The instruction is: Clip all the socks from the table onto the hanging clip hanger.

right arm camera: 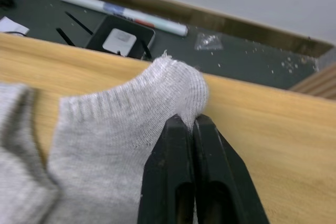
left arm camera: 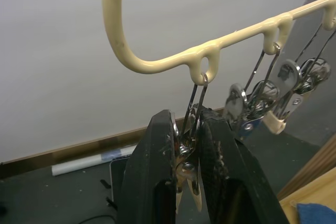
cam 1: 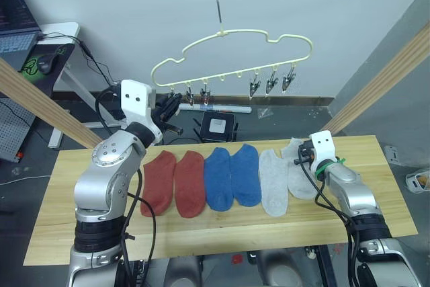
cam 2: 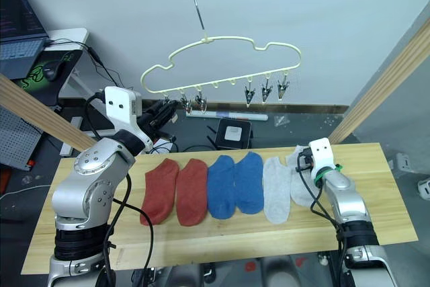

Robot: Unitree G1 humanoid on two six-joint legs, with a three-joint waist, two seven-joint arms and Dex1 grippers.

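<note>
Six socks in a row on the table (cam 1: pixel 60 230): two red socks (cam 1: pixel 173 181), two blue socks (cam 1: pixel 232 175), two grey socks (cam 1: pixel 285 171). Right gripper (right arm camera: pixel 189 124) low, clenched on the rightmost grey sock's cuff. Farther back, left gripper (left arm camera: pixel 185 129) raised, pinching the leftmost clip (left arm camera: pixel 190 145) of the clip hanger (cam 1: pixel 232 55).

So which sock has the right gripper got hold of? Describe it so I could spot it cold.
On the light-wood table, six socks lie in a row: two rust-red, two blue, two light grey. It is the grey sock at the row's right end, nearest the right gripper, whose fingers are pinched on its cuff edge. Its grey twin beside it lies untouched.
</note>
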